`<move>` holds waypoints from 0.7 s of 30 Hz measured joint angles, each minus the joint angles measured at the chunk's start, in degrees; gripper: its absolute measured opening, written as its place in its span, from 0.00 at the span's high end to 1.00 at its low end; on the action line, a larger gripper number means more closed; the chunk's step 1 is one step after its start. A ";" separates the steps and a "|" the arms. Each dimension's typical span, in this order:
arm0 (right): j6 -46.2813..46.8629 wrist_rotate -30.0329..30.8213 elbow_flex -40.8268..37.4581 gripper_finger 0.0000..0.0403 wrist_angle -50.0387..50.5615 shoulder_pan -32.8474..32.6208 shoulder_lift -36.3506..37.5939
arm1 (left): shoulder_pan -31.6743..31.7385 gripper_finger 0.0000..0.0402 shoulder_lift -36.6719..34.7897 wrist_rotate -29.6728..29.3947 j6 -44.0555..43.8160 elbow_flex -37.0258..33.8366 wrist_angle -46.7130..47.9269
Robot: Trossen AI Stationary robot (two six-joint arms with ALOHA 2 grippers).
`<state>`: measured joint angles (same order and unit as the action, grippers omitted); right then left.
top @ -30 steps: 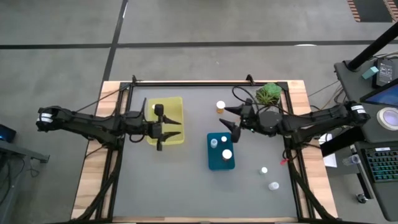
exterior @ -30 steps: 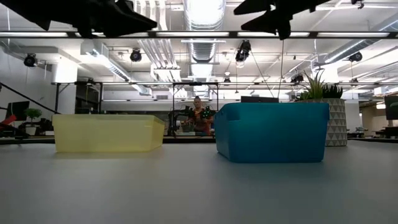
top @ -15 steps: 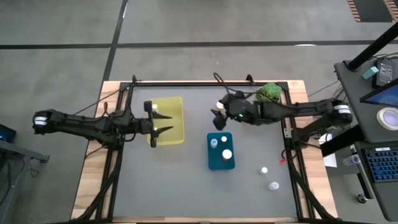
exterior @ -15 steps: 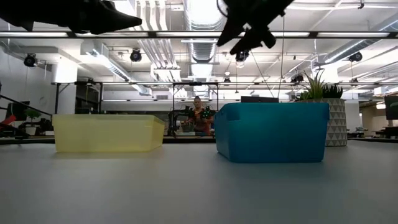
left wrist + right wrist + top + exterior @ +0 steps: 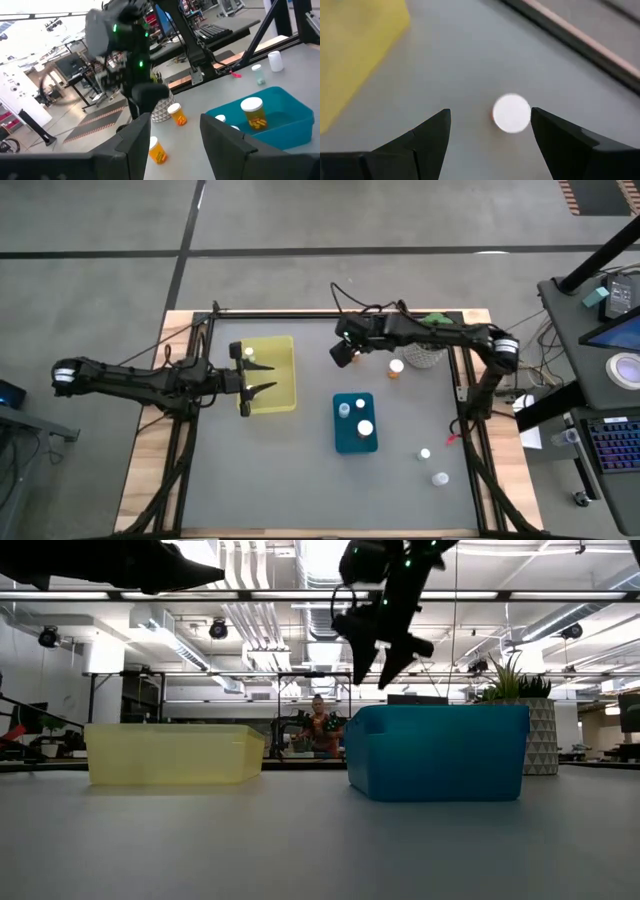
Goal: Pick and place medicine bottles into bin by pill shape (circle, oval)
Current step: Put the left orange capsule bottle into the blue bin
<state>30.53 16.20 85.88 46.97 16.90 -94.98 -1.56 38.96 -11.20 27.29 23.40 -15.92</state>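
Directly under right gripper [image 5: 487,132] (fingers spread): round white-capped bottle [image 5: 511,113].

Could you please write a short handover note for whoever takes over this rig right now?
Right gripper: open, above the table's far side, over a white-capped bottle, not yet gripped.
Left gripper: open, empty, above the yellow bin.
Done: three bottles stand in the blue bin.
Left: the targeted bottle, an orange bottle near the plant, and two pale bottles on the table's right side.
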 joint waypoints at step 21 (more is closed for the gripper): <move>2.91 -3.35 0.08 0.25 1.95 5.01 -4.90 | 0.00 0.61 0.72 -0.02 -0.48 -0.07 -0.13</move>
<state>33.44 12.85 85.96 48.92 21.91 -99.88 -1.56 39.68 -11.22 26.81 23.33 -16.06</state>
